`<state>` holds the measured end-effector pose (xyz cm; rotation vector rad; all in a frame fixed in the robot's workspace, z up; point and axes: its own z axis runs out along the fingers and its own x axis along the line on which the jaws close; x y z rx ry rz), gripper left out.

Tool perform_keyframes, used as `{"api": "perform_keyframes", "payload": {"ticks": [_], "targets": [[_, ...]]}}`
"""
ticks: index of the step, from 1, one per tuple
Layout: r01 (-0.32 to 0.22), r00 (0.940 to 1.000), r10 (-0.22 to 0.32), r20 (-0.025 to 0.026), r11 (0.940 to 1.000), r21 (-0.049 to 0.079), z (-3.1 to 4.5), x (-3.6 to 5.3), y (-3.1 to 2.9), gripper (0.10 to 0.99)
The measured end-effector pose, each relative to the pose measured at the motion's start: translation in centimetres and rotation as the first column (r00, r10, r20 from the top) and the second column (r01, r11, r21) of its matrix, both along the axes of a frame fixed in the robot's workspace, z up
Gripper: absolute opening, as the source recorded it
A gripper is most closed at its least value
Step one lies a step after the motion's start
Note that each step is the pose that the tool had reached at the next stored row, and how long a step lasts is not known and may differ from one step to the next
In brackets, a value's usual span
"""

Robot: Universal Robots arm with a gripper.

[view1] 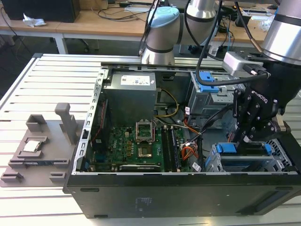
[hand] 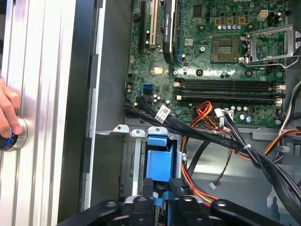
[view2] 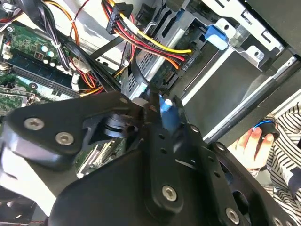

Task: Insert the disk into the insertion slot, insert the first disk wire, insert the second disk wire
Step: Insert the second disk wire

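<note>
Exterior view first: gripper [view1: 248, 136] parked low over the silver drive cage at the exterior view's right end of the open case, right above the disk [view1: 244, 162], which looks already seated in the insertion slot [view1: 217, 162] with its blue carrier showing at both ends. Seems to be down that low to work a connector at the drive's back edge. In the second wrist view, fingers [view2: 155, 113] closing around a small blue connector [view2: 165, 115], though hard to say exactly, bit of a blur there. Red, yellow and black power wires [view2: 150, 40] draped just beside it, so a crowded spot to work in. More black cable bundles [hand: 225, 141] crossing between motherboard [hand: 225, 52] and cage in the first wrist view. Also a person's hand [hand: 7, 115] resting on a knob on the table outside the case.
</note>
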<state>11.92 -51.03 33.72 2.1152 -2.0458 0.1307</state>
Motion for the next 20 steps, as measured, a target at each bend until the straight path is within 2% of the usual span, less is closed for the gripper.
{"api": "perform_keyframes", "payload": {"ticks": [2,8,10,11,12,13,14,15,17,18,20], "targets": [[0.0,1.0,0.0,-0.0001,1.0,0.0,0.01,0.0,0.0,0.153],[0.0,1.0,0.0,0.0001,1.0,0.001,0.05,0.0,-0.02,0.153],[0.0,1.0,0.0,0.0001,1.0,0.004,0.43,0.0,-0.04,0.153],[0.0,1.0,0.0,0.0,0.9999,0.011,0.73,0.0,-0.05,0.153],[0.0,1.0,0.0,0.0,0.9994,0.036,0.73,0.0,-0.18,0.153],[0.0,1.0,0.0,0.0,0.9987,0.052,0.74,0.0,-0.27,0.153],[0.0,1.0,0.0,0.0,0.9961,0.088,0.74,0.01,-0.51,0.153],[0.0,1.0,0.0,0.0,0.9928,0.119,0.74,0.03,-0.82,0.153],[0.0,1.0,0.0,0.0,0.9893,0.146,0.73,0.06,-1.28,0.153],[0.0,1.0,0.0,0.0,0.9851,0.172,0.74,0.12,-1.96,0.153],[0.0,1.0,0.0,-0.0007,0.9819,0.19,0.74,0.33,-2.9,0.153]]}}
